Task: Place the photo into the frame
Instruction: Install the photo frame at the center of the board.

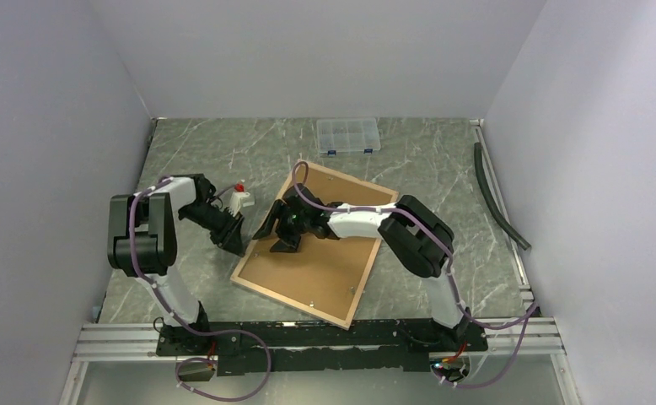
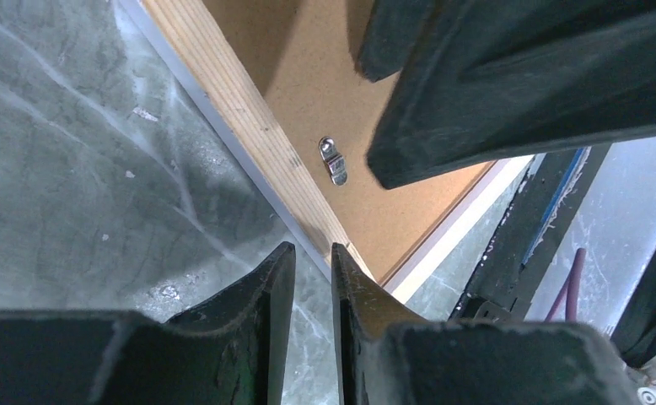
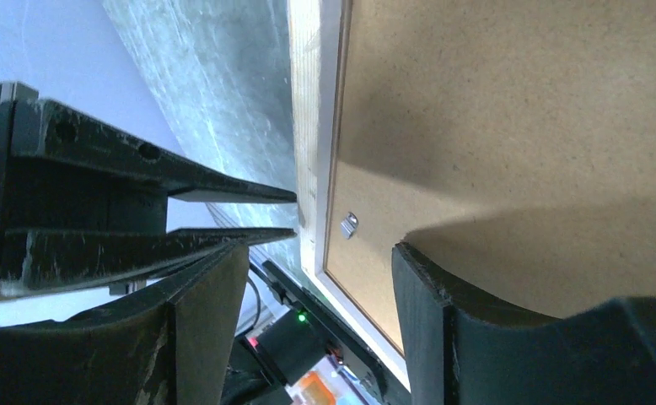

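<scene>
The frame [image 1: 291, 304] lies face down on the table, light wood border up, with the brown backing board [image 1: 316, 270] set in it. The photo is hidden. My left gripper [image 1: 233, 243] is at the frame's left edge, its jaws nearly shut with nothing between them; in the left wrist view [image 2: 310, 251] one tip lies over the wood border [image 2: 240, 110], near a small metal clip [image 2: 334, 160]. My right gripper [image 1: 284, 238] is open and empty above the board's left part; in the right wrist view [image 3: 320, 261] it hovers over the border [image 3: 308, 101] and clip [image 3: 350, 224].
A small clear plastic compartment box [image 1: 348, 135] sits at the back of the table. A black hose [image 1: 497, 198] runs along the right wall. The black rail [image 1: 325, 346] with the arm bases lies at the near edge. Both grippers are close together.
</scene>
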{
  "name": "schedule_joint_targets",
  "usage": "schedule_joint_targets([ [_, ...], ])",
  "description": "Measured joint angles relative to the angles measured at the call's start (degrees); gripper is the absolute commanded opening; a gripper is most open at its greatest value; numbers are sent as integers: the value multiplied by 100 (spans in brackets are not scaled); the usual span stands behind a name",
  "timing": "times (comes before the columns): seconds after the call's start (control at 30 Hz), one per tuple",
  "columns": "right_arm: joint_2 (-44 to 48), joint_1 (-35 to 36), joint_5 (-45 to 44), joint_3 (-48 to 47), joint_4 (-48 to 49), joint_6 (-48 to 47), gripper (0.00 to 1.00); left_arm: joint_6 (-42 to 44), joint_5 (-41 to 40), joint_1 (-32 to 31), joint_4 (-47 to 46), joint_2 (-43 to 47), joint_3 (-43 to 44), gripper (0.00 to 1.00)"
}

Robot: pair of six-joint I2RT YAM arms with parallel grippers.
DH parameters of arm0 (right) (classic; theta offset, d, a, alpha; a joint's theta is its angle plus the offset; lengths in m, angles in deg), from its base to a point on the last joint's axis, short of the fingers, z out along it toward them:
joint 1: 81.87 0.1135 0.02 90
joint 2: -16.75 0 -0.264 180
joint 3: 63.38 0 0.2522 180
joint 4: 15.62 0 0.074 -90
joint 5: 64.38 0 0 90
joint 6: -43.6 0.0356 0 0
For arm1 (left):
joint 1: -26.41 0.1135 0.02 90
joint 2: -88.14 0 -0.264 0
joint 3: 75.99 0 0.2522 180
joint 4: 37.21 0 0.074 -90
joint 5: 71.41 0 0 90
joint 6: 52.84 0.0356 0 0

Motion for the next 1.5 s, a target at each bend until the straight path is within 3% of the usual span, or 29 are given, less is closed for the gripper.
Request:
schedule_joint_targets([
  [0.6, -450, 190, 11, -564, -142, 551, 67, 201, -72, -133, -291, 273, -367, 28],
  [1.5, -560, 382, -155, -586, 48, 1303, 68, 332, -109, -142, -433, 505, -546, 26],
])
